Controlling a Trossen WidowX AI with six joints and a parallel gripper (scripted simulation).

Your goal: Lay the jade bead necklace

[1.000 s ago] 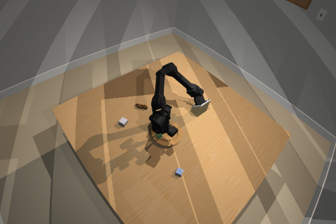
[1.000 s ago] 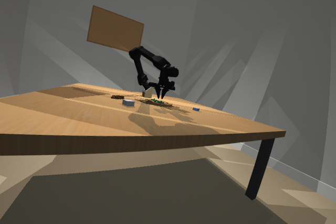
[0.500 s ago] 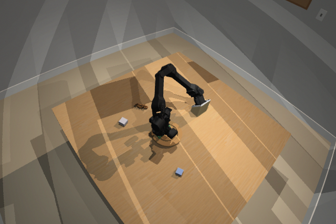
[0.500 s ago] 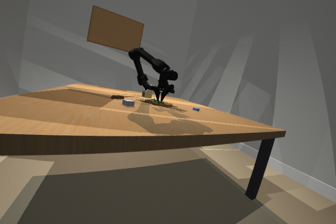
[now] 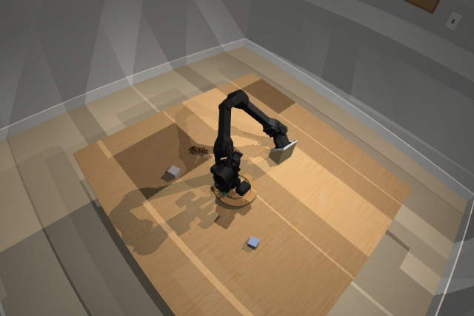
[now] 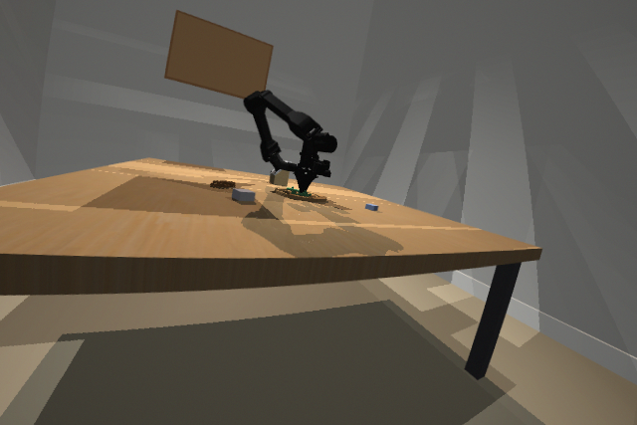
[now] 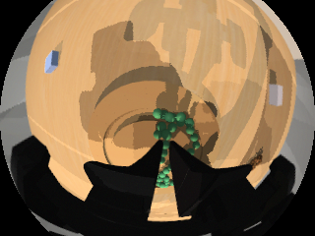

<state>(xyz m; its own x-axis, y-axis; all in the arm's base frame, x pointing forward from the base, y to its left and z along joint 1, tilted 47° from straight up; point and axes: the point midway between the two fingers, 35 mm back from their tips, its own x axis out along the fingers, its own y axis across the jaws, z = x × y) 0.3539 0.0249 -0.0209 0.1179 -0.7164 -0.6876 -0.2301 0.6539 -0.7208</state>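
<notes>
The round bead board [image 5: 234, 201] [image 6: 321, 199] [image 7: 130, 92] lies flat on the table under my gripper. The jade bead necklace [image 7: 180, 117] lies bunched over one side of the board in the wrist view, with a bent loop of green beads and a small cluster nearer the camera. My gripper [image 6: 304, 190] [image 7: 165, 144] is down low at the board, its fingertips nearly together on a strand of the necklace. In the top view the arm hides the fingertips and much of the necklace. The fingers cover part of the board in the wrist view.
A blue block [image 5: 252, 242] [image 6: 371, 207] [image 7: 51, 62] and a pale grey block [image 5: 173, 171] [image 6: 243, 195] [image 7: 276, 94] lie on opposite sides of the board. A brown beaded heap [image 5: 198, 149] [image 6: 222, 184] [image 7: 257, 158] lies beyond the grey block. A pale bracket [image 5: 283, 153] stands at the arm's base.
</notes>
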